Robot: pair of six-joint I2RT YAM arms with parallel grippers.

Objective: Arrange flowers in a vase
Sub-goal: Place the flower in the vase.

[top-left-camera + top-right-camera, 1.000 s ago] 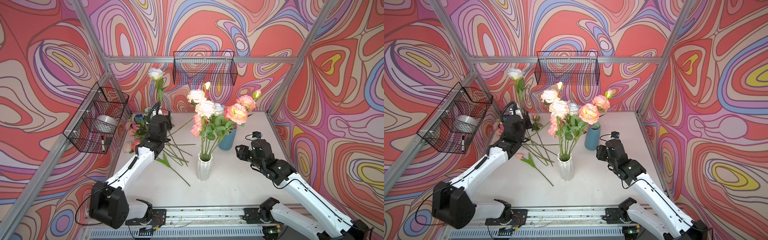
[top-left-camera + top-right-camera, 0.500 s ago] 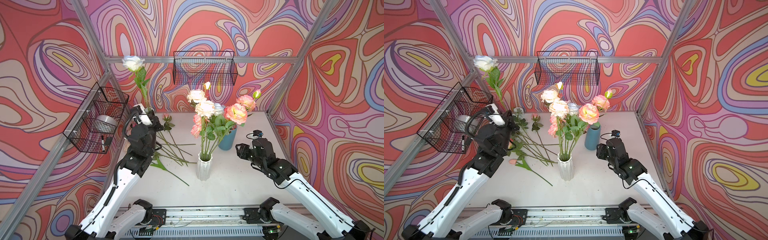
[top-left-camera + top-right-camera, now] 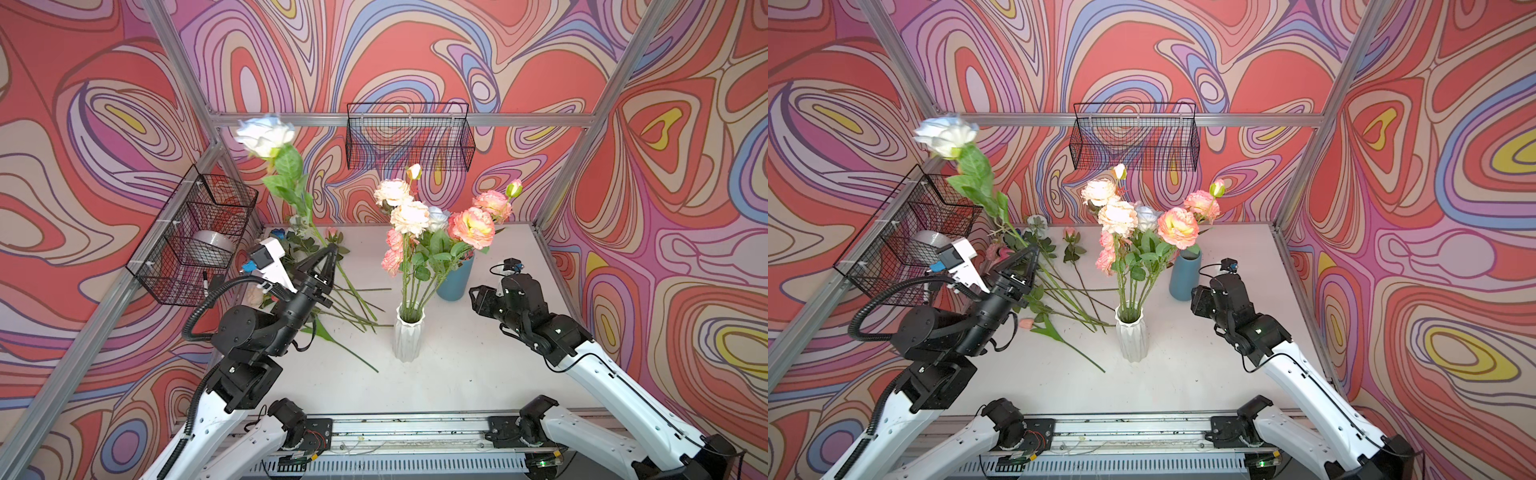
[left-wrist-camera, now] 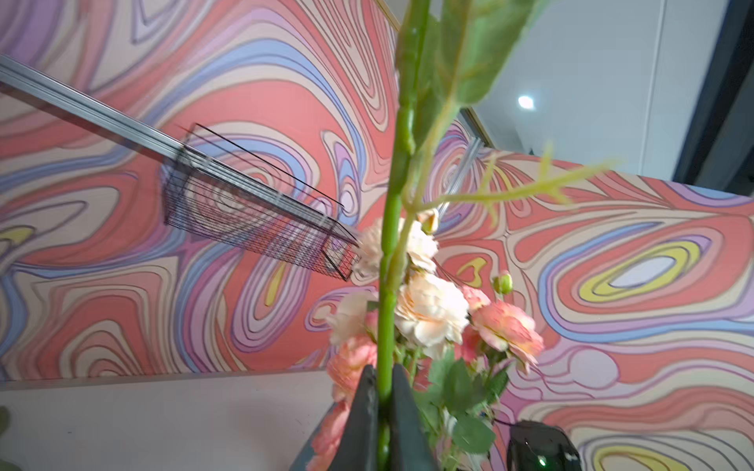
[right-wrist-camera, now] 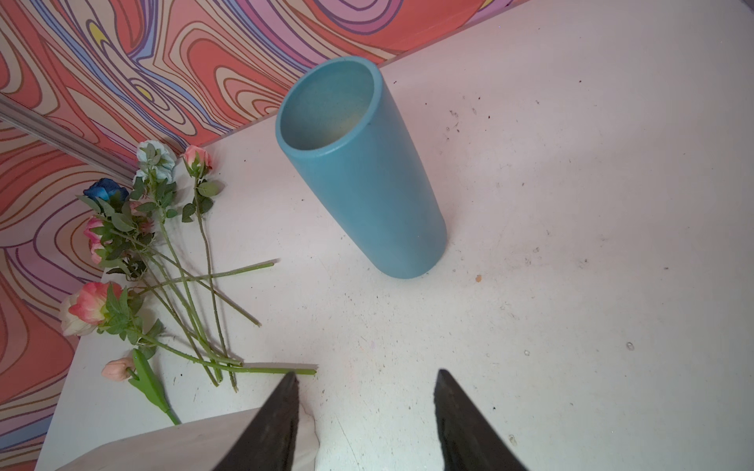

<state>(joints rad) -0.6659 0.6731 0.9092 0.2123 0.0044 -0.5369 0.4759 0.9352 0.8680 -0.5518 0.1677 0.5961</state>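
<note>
Looks matt, grainy on the blue vase (image 5: 367, 183), smoother and ribbed on the white vase (image 3: 408, 345). Reads as cloth in petals of the loose flowers (image 5: 92, 304), waxy plastic along the stem of the white rose (image 3: 266, 135). Shows black metal wire in the baskets (image 3: 409, 158), matt speckled white on the table (image 5: 571, 244)

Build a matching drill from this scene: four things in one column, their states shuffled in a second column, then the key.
Things
1. white rose
2. white ribbed vase
3. blue vase
4. right end effector

States
A. upright and empty
B. open, gripping nothing
C. holds a bunch of roses
D. stem clamped in the left end effector, bloom high in the air

Pairs: 1-D, 2-C, 3-A, 4-B
</note>
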